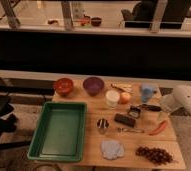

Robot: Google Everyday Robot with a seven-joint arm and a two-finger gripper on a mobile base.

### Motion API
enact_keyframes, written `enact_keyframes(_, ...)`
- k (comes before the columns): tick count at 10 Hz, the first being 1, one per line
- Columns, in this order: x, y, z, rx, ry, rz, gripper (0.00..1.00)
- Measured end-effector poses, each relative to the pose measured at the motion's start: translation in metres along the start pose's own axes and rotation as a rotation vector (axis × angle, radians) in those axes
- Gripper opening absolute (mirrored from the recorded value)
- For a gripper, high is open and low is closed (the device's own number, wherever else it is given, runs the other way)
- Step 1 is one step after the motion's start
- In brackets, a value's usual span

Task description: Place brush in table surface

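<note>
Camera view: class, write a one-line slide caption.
The gripper hovers at the right edge of the table surface, close to the brush.

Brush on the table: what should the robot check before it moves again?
1. Brush resting on the table surface: ok, it seems to lie on the wood.
2. Brush outside the green tray: ok, the tray is far over on the other side.
3. Gripper position: ok, at the table's right edge, just past the brush handle.
4. Gripper free of the brush: cannot tell.
5. Room around the brush: not ok, the black block and blue cup sit close by.
6. Carrot out of the arm's way: cannot tell, it lies just below the gripper.
</note>
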Motion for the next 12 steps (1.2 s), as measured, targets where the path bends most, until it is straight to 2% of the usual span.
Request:
enact_keyframes(4,-0.005,-0.001,0.006,-0.028,-0.049,-0.002,0.80)
enact_keyframes(7,-0.010,-0.001,0.015,-0.073,-0.087,-0.009,0.80)
enact_keyframes(8,-0.010,-0.002,0.017,-0.075,-0.093,-0.009,0.80)
enact_keyframes(12,-0.016,-0.004,0.029,-0.127,-0.126,-0.028,0.80)
